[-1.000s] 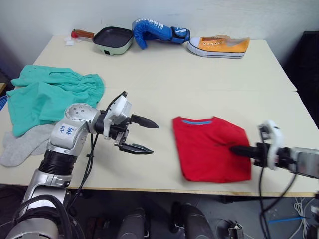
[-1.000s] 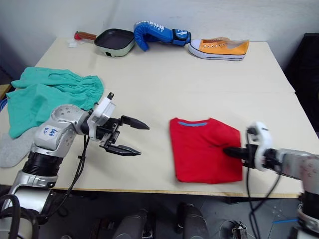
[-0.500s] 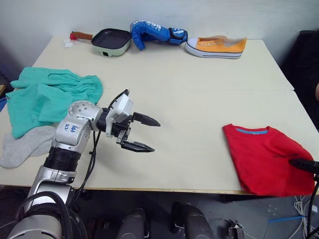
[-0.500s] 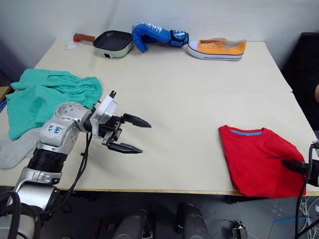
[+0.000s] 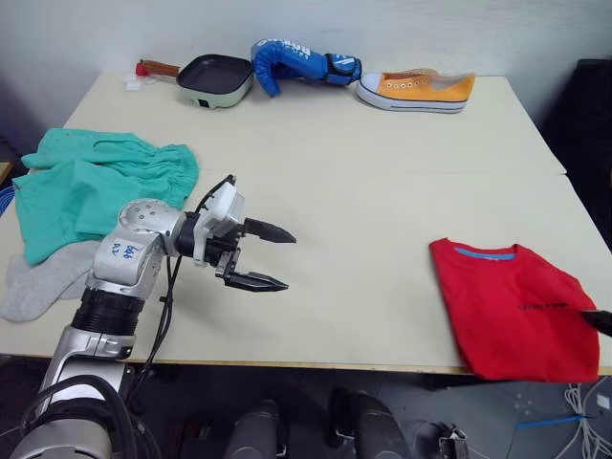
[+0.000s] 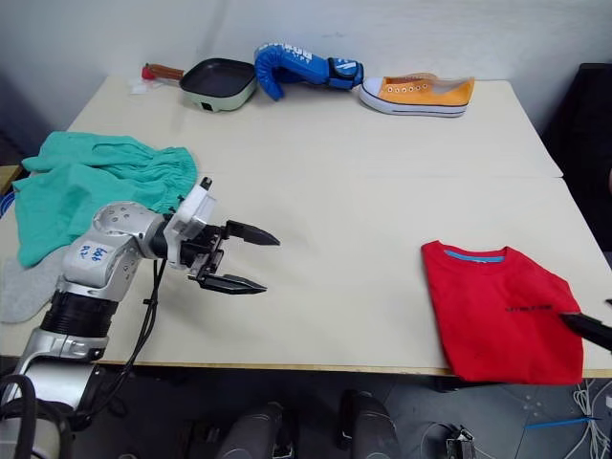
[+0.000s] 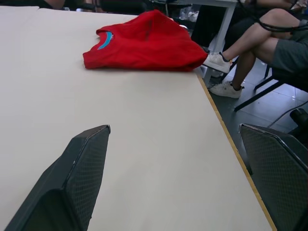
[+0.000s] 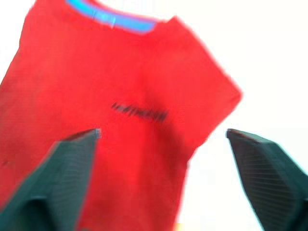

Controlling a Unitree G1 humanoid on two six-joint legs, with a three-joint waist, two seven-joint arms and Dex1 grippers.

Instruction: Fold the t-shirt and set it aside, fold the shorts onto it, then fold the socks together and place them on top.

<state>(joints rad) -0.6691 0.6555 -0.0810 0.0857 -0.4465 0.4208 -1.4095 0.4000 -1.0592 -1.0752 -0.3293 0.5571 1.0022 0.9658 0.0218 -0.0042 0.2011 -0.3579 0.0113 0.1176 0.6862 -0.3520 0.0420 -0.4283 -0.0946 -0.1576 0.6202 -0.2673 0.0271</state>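
Left eye view, left to right:
socks [image 5: 43, 280]: unfolded, grey, at the surface's [image 5: 382, 182] near left edge, partly under the shorts; not yet paired or moved.
shorts [image 5: 91, 182]: teal, bunched heap at far left, waistband edge toward the middle; long axis roughly left-right; not yet folded.
left pincer [image 5: 266, 256]: spread wide, empty, hovering over bare surface just right of the shorts, tips pointing right toward the shirt.
shirt [image 5: 516, 308]: red, folded into a rough rectangle at the near right corner, well apart from the other clothes; lower edge at or slightly over the surface's front edge. Blue collar band faces the far side, hem toward the robot; long axis runs near-far, slightly skewed. Chest print face up.
right pincer [image 8: 163, 183]: spread in right wrist view, nothing between the fingers, shirt directly ahead; a finger tip [image 5: 598, 320] shows at the shirt's right edge, contact cannot tell.
progress: judging by the layout, shirt fold and set-aside look done; shorts fold onto shirt is next, then socks on top.
clutter: pan [image 5: 212, 76], boxing glove [image 5: 292, 62], orange shoe [image 5: 418, 88] along the far edge, not involved.
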